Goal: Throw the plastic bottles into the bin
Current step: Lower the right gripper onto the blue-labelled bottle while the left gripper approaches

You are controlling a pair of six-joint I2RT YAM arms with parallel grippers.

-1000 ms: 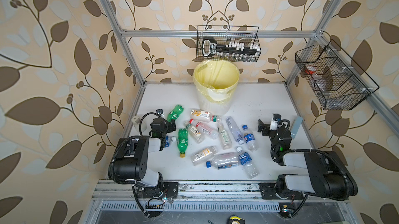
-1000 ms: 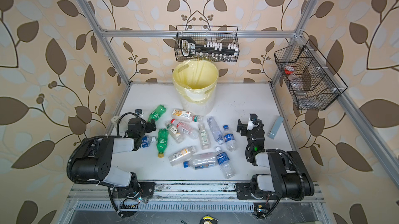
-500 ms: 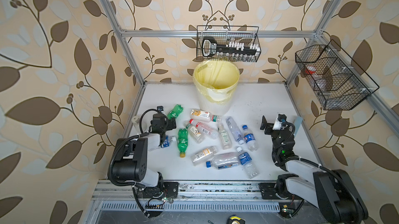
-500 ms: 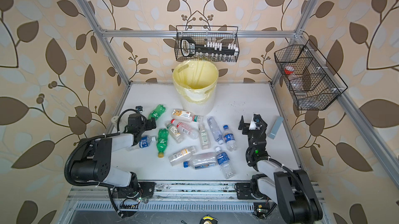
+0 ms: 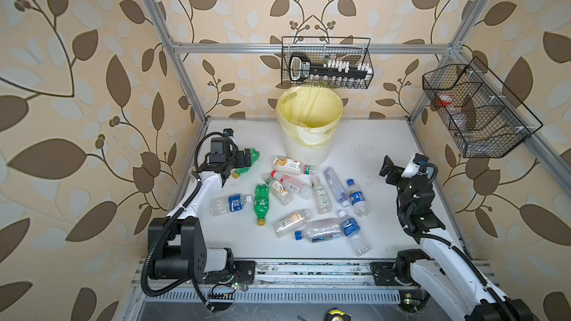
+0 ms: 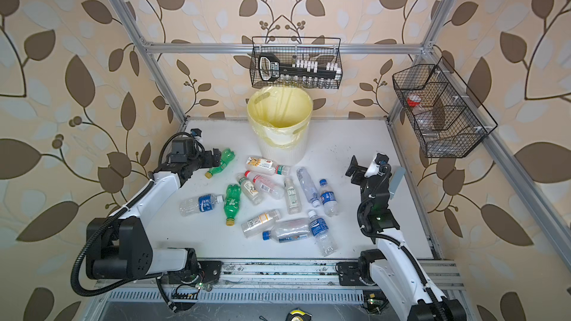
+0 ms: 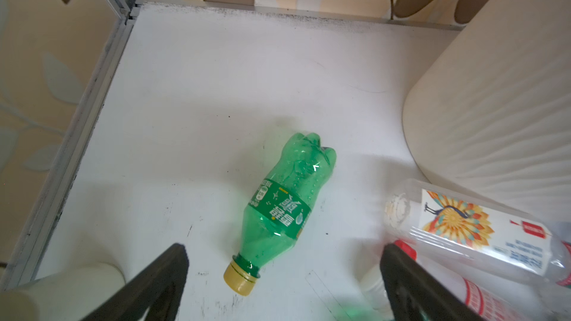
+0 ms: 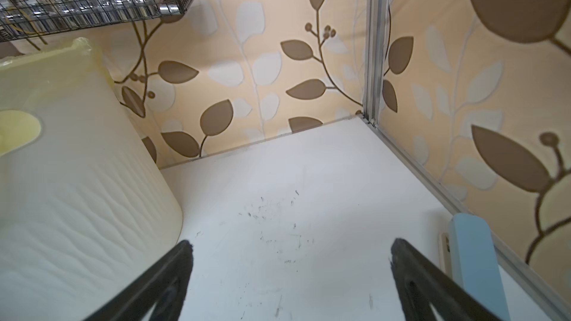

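The counter [image 5: 364, 149] is being occupied at the middle of its far edge by the bin [image 5: 304, 154]. The plastic bottles [image 5: 323, 229] are being shown lying scattered before it. The green bottle [image 7: 284, 205] nearest the far left corner is being faced by the left pincer [image 7: 283, 248], jaws wide apart and empty; its long axis is running away from that pincer, cap end nearest. The right pincer [image 8: 290, 248], also apart, is being aimed at bare counter, so the left arm is being judged nearer.
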